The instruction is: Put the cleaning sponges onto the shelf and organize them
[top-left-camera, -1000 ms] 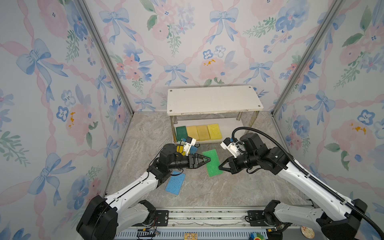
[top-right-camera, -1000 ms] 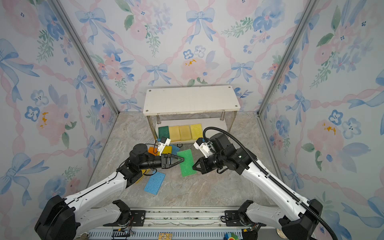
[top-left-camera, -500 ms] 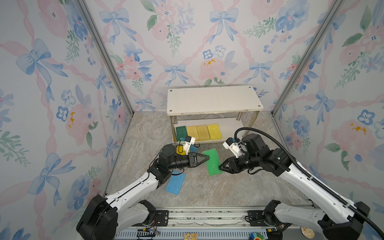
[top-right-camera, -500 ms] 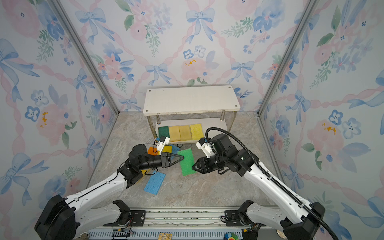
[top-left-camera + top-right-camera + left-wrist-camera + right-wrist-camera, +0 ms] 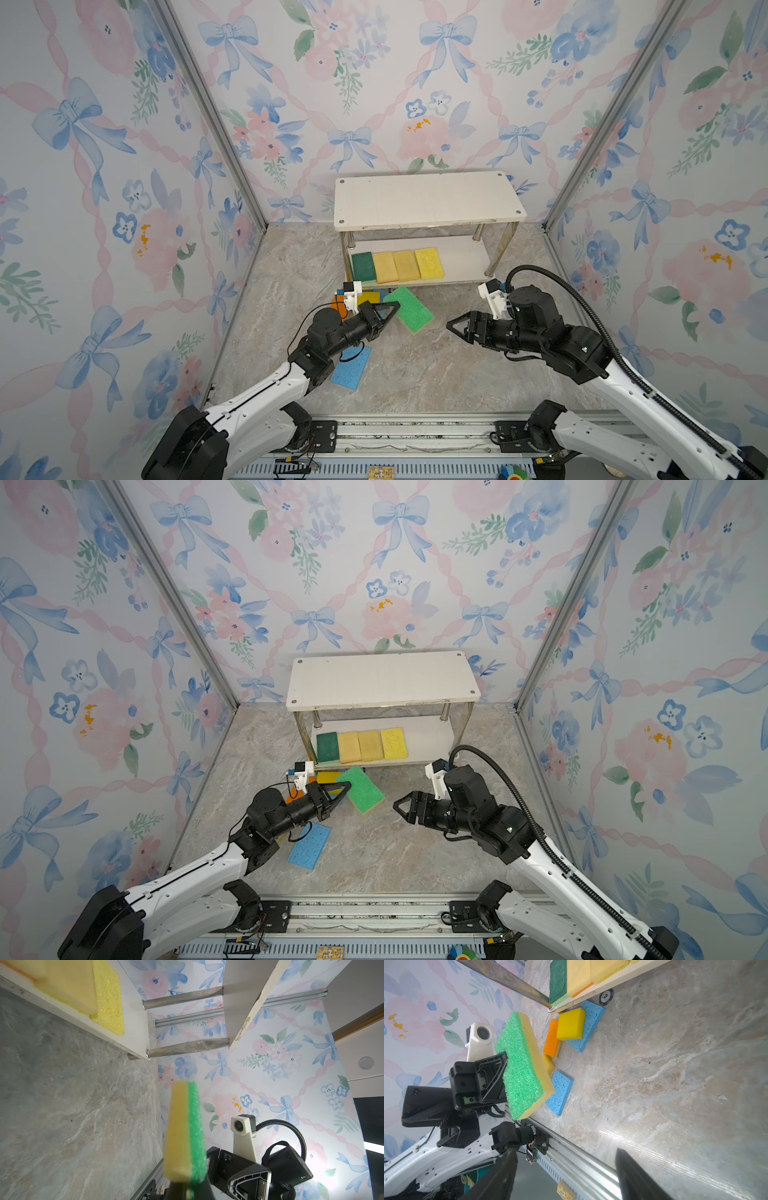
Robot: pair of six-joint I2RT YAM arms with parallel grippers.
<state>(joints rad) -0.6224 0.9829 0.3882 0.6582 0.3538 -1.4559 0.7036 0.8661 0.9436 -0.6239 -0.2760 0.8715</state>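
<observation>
Light-green sponge (image 5: pixel 415 311) pinched in left claw (image 5: pixel 392 309), right claw (image 5: pixel 453 328) wide, empty; loose sponges (image 5: pixel 351 368) front the shelf (image 5: pixel 428 199).

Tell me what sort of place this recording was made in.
Probably a staged robot test booth, not a real home: floral wallpaper panels framed by bare aluminium posts, a marble-look floor sheet, and a metal mounting rail along the front edge.

Green sponge (image 5: pixel 413 311) in the left gripper (image 5: pixel 395 306) jaws: bright green scrub face, pale yellow foam. Shelf (image 5: pixel 424 199): white boards, chrome legs. On it: dark green sponge (image 5: pixel 363 267), tan-yellow sponges (image 5: pixel 385 267), yellow sponge (image 5: pixel 429 263). Loose near those jaws: blue sponges (image 5: pixel 351 368), orange sponge (image 5: pixel 552 1038). Tabletop (image 5: pixel 436 365): grey-beige marbling.
</observation>
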